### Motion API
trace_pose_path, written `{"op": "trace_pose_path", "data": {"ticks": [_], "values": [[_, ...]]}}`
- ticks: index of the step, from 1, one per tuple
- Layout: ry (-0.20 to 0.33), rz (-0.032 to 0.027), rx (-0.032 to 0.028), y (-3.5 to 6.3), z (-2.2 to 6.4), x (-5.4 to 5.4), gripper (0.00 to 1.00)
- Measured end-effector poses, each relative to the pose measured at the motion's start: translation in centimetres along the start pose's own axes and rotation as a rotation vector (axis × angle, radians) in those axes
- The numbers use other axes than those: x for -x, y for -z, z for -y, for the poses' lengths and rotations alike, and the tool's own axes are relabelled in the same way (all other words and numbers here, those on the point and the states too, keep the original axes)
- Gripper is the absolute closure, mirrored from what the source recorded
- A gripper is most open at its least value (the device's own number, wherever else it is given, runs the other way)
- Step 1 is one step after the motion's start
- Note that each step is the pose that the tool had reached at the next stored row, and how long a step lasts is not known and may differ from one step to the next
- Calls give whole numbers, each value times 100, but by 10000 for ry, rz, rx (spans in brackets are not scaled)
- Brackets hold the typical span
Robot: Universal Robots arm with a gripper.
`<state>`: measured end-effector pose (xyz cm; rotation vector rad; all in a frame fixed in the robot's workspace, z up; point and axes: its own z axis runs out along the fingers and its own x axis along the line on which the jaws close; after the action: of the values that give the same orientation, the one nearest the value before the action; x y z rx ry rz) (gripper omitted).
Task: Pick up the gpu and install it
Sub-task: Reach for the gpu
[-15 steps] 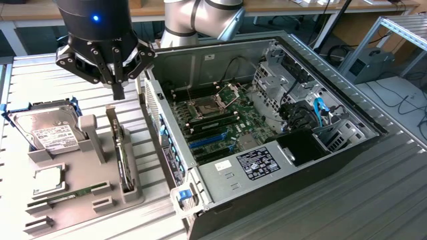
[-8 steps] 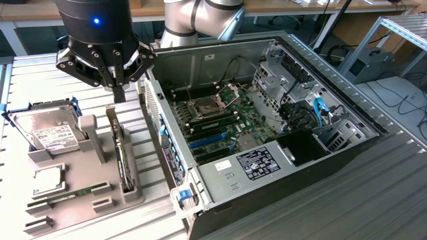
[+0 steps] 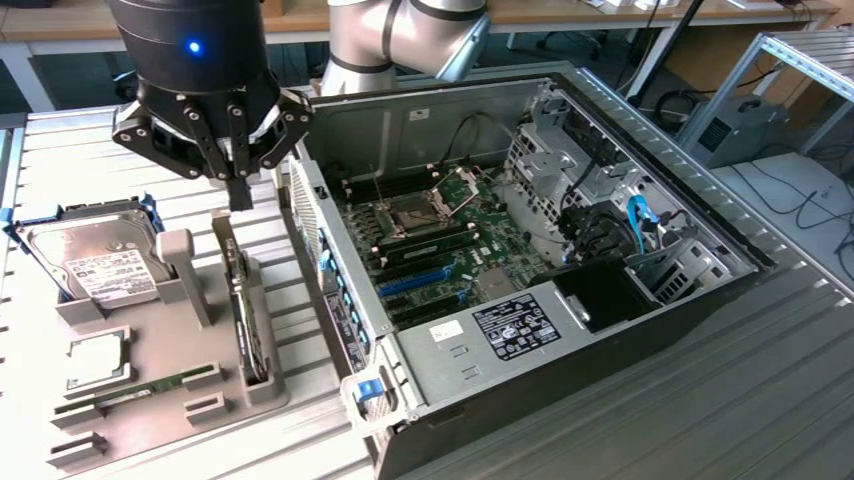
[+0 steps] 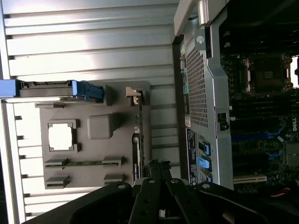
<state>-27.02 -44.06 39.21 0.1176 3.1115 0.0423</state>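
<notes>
We see the gripper [image 3: 240,196], its fingers pressed together on nothing, hovering just above the gpu [image 3: 244,305], which stands on edge in a slot of the grey holder tray [image 3: 200,345], between the hard drive [image 3: 94,258] and the open computer case [image 3: 400,130].

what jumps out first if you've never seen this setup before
The open computer case, its green motherboard laid bare, takes up the exterior view's right half. On that view's left, the black gripper, fingers shut, hangs just above the gpu, which stands on edge in a grey holder tray next to a silver hard drive.
</notes>
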Motion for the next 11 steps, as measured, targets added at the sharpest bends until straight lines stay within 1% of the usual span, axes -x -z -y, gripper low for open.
{"op": "trace_pose_path", "data": {"ticks": [6, 11], "values": [[1, 2, -31, 2, 64, 5, 89], [1, 2, -35, 3, 123, 9, 89]]}}
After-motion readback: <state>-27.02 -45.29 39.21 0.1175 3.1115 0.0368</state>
